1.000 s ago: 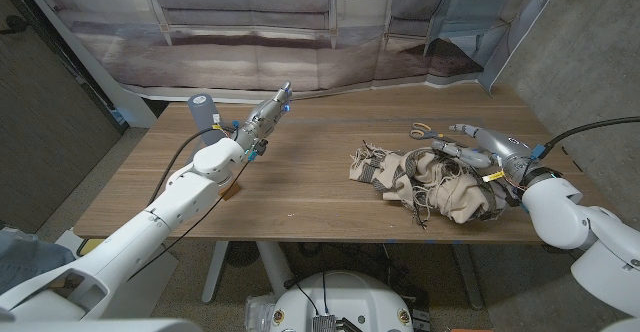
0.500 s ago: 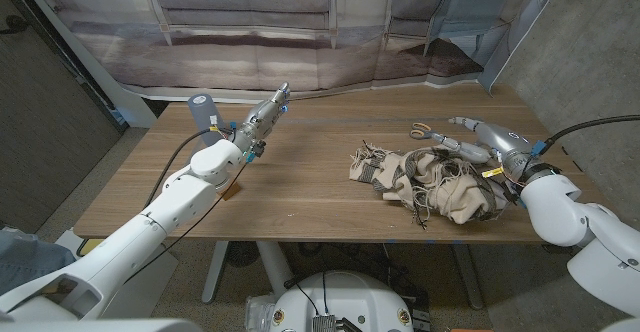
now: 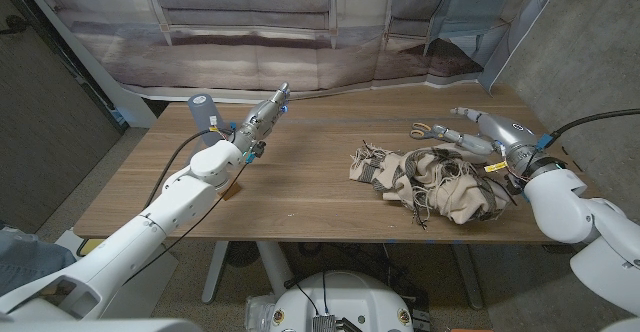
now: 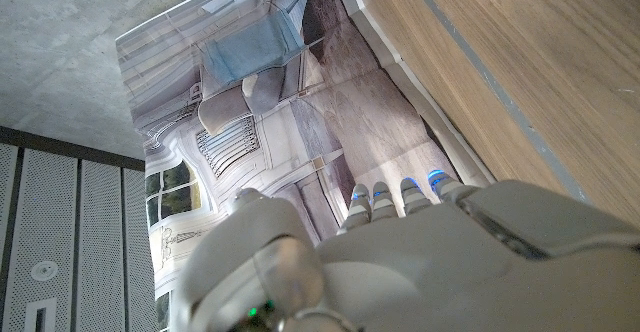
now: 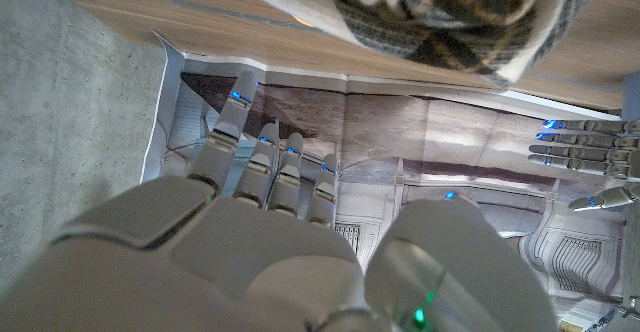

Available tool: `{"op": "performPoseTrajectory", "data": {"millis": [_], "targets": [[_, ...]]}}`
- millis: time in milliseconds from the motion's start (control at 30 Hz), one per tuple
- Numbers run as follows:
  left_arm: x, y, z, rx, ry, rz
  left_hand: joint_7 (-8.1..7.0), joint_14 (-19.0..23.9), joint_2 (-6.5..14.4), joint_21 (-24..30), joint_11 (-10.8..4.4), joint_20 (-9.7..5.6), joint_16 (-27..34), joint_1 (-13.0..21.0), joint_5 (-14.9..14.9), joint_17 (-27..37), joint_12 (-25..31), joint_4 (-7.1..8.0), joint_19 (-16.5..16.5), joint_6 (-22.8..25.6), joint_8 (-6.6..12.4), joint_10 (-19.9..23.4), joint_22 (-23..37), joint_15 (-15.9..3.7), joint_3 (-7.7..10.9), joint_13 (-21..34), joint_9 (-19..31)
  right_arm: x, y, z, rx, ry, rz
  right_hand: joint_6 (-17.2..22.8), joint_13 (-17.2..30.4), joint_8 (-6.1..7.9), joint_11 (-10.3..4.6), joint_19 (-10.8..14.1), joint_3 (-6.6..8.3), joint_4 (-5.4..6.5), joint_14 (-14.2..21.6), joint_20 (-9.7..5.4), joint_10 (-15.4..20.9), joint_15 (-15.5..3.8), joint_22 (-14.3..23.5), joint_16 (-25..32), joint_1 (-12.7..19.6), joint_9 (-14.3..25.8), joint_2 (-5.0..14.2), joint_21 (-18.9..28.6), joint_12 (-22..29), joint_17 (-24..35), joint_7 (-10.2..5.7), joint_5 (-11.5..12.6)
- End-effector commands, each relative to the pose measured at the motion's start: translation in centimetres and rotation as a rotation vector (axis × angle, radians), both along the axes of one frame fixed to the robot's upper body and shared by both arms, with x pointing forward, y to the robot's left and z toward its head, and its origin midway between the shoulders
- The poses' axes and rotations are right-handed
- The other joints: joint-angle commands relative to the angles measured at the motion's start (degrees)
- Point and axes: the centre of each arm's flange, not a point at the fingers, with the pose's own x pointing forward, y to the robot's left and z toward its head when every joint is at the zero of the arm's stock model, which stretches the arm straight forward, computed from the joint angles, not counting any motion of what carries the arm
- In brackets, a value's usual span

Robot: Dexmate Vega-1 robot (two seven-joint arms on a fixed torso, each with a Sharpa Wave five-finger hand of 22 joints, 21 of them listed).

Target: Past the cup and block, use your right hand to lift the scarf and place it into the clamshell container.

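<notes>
The crumpled beige woven scarf with dark plaid stripes and loose fringe point(image 3: 432, 180) is seen heaped on the brown wooden table point(image 3: 300, 187), just beside and below the right hand point(image 3: 478, 132), on that hand's palm side. The right hand is raised over the far edge of the heap with its fingers point(image 3: 447, 136) spread and extended, holding nothing; in the right wrist view the fingers point(image 5: 262, 162) are seen straight and apart, with a fold of the scarf point(image 5: 440, 17) ahead of them. The scarf is judged to be light, soft and limp: it will sag and trail when lifted, and a loose fringe thread may slip through the fingers or drag on the table. A hold is best taken on the thick bunched middle of the heap, nearest the hand, where several folds can be gathered at once, rather than on the thin fringed end farthest from it. A small pair of scissors with orange handles point(image 3: 421, 130) lies just past the fingertips and should be kept out of the grasp. The left hand point(image 3: 268, 112) is held well apart, across the table, fingers extended and empty. No clamshell container can be made out.
</notes>
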Motion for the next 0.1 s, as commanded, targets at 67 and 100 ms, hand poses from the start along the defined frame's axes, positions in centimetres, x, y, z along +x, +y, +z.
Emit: {"op": "performPoseTrajectory", "data": {"millis": [67,100], "targets": [[0.52,-0.55,-0.18,-0.003,-0.003,-0.021,-0.11,-0.5,0.1,0.1,-0.12,0.39,-0.1,0.6,-0.1,0.1,0.0,0.09,-7.8,-0.1,-0.08,-0.4,0.3,0.18,-0.57,0.2,0.3,-0.69,0.40,0.44,-0.036,-0.017,-0.019,0.6,0.0,0.25,-0.18,0.1,-0.24,0.03,0.5,-0.43,0.7,-0.10,0.1,0.4,-0.3,0.1,0.18,-0.2,0.6,-0.1,-0.22,0.4],[0.58,-0.57,-0.19,-0.001,-0.003,-0.024,-0.11,-0.5,0.1,0.1,-0.12,0.37,-0.1,0.6,-0.1,0.1,0.0,0.09,-7.8,-0.1,-0.09,-0.4,0.3,0.19,-0.58,0.2,0.3,-0.71,0.49,0.41,-0.043,-0.015,-0.022,0.6,-0.1,0.26,-0.19,-0.1,-0.25,0.02,0.5,-0.49,0.8,-0.20,0.1,0.4,-0.4,0.1,0.25,-0.4,0.6,-0.1,-0.23,0.5]]}}
